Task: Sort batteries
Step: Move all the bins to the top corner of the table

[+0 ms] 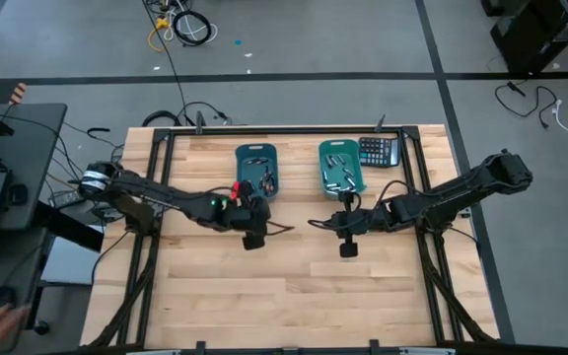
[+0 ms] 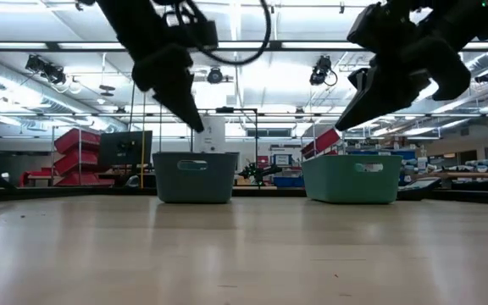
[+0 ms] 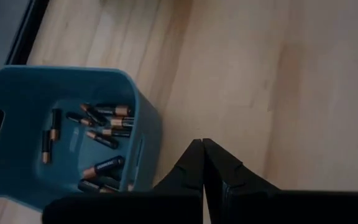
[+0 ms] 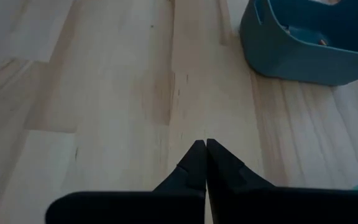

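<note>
left claw (image 3: 202,144) closed, empty; batteries (image 3: 98,127) in teal bin (image 3: 17,87) just beside; right claw (image 4: 205,144) closed.

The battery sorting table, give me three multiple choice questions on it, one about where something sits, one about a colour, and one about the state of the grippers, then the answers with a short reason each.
1. Where is the calculator?
A. Beside the right bin, at the table's far edge
B. Between the two grippers
C. Inside the left bin

2. What colour are the two bins?
A. Red
B. Teal
C. White

3. How do the two grippers stand?
A. Both open and empty
B. Both shut on batteries
C. Both shut and empty

Answers:
1. A, the calculator lies next to the right bin.
2. B, the left bin and the right bin are both teal.
3. C, the left gripper and the right gripper show fingertips pressed together over bare wood; the batteries lie in the bins.
</note>
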